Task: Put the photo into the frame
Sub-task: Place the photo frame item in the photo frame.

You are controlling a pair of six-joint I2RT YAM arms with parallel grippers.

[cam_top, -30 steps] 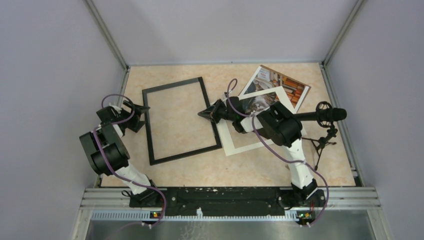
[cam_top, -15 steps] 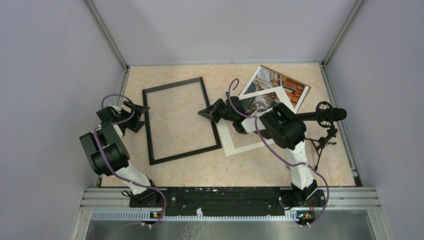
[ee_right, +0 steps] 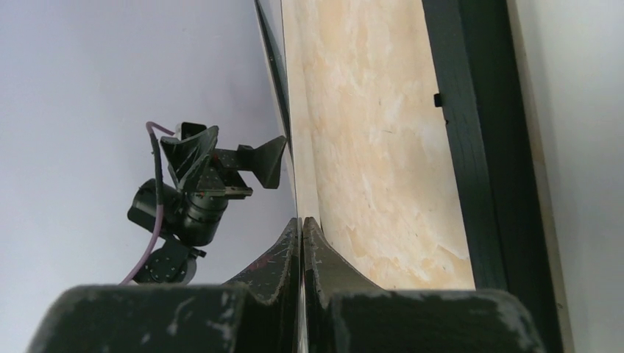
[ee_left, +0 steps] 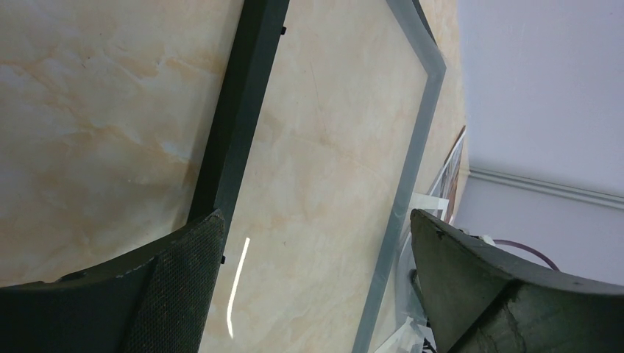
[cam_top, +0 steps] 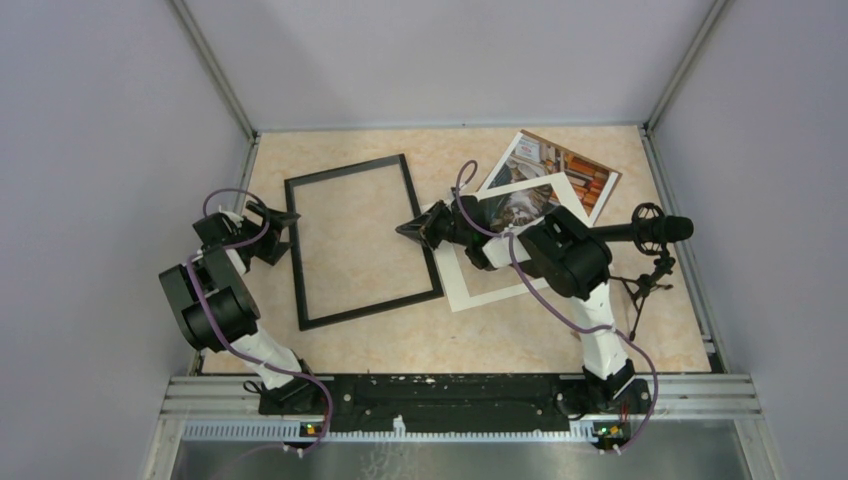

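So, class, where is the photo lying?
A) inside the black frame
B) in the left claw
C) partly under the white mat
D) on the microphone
C: the photo pokes out from under the white mat, right of the frame.

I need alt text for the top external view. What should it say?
A thin black frame lies flat on a marbled table between two robot arms: the open left gripper at its left edge, the shut right gripper at its right edge. A white mat partly covers the photo, far right.
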